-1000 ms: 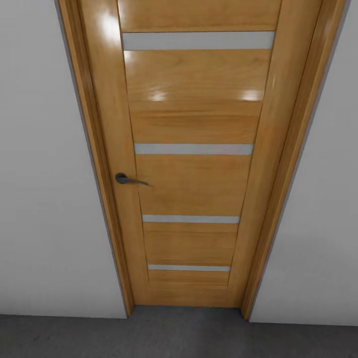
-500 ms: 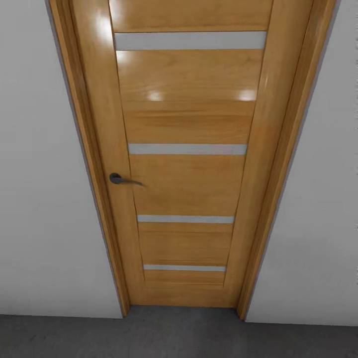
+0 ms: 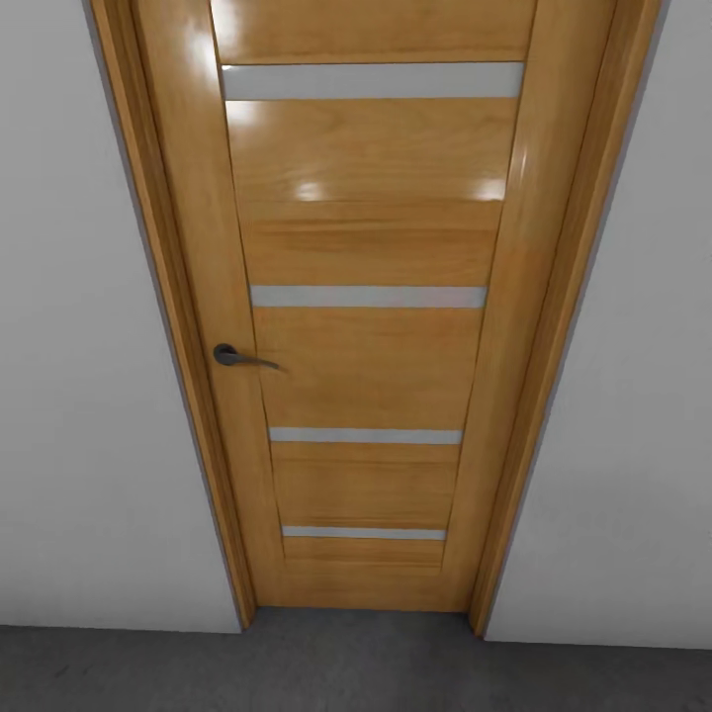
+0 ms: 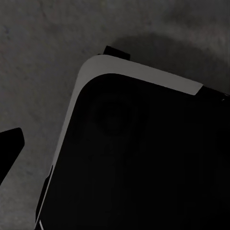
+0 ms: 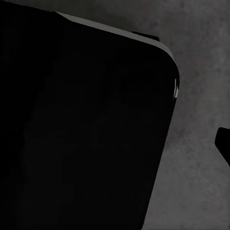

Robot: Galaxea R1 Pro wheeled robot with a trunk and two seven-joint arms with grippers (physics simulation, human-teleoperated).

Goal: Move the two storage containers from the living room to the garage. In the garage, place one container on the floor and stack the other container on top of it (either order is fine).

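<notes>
The robot faces a closed orange-brown door (image 3: 371,326); it should press its lever handle (image 3: 240,357) squarely. Finger states cannot be told.

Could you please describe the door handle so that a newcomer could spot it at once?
Facing the glossy orange-brown wooden door set between pale grey walls, look at its left edge, about mid-height. The small dark metal lever handle there is the door's sole dark fitting, unlike the pale horizontal strips.
</notes>
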